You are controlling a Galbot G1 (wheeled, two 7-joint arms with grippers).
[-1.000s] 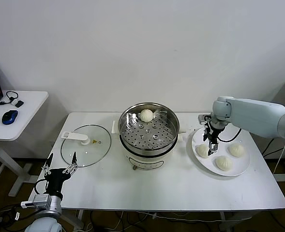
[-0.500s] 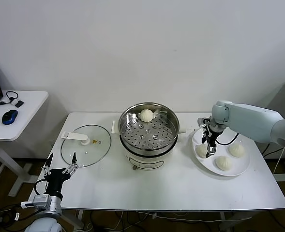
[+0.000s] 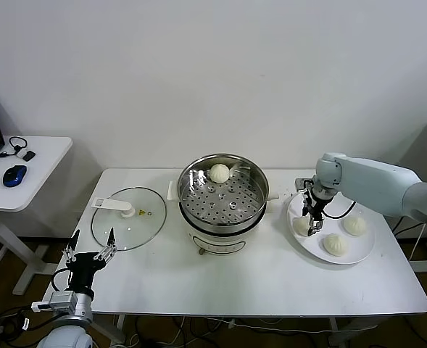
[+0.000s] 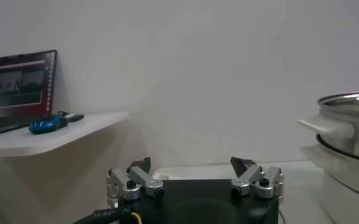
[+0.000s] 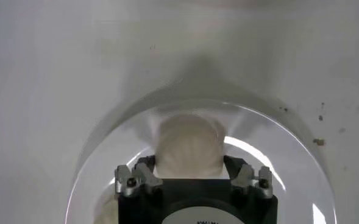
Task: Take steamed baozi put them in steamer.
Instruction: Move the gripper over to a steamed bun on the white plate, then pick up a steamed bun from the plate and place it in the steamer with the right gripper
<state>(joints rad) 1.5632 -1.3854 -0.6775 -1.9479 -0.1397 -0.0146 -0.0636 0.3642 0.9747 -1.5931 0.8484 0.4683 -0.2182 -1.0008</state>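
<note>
Steamed baozi, small cream-white dome-shaped buns, number four in the head view: one (image 3: 220,172) sits on the perforated tray at the far side of the round shiny stainless-steel steamer (image 3: 223,196), and three lie on the wide white plate (image 3: 332,227) just right of the pot, namely a left bun (image 3: 301,226), a front bun (image 3: 335,244) and a right bun (image 3: 354,225). A flat round glass lid with a white handle (image 3: 128,221) lies on the white surface (image 3: 242,283) left of the steamer, well apart from the plate. A separate small white side desk (image 3: 25,170) at far left carries a blue mouse (image 3: 14,175). The right arm reaches in from the right edge, elbow bent, and points its right end effector (image 3: 314,225) down over the plate's left part, right at the left bun. The left end effector (image 3: 88,254) is held level at the front left corner, fingers spread and empty.

From the left wrist, the left end effector (image 4: 195,176) shows its two fingers wide apart with nothing between them; the steamer's wall (image 4: 348,140) stands off to one side and the blue mouse (image 4: 47,125) rests on the side desk.

From the right wrist, the right end effector (image 5: 192,175) straddles a bun (image 5: 189,145) on the plate (image 5: 289,164), fingers apart on either side of it; whether they touch the dough cannot be told.
</note>
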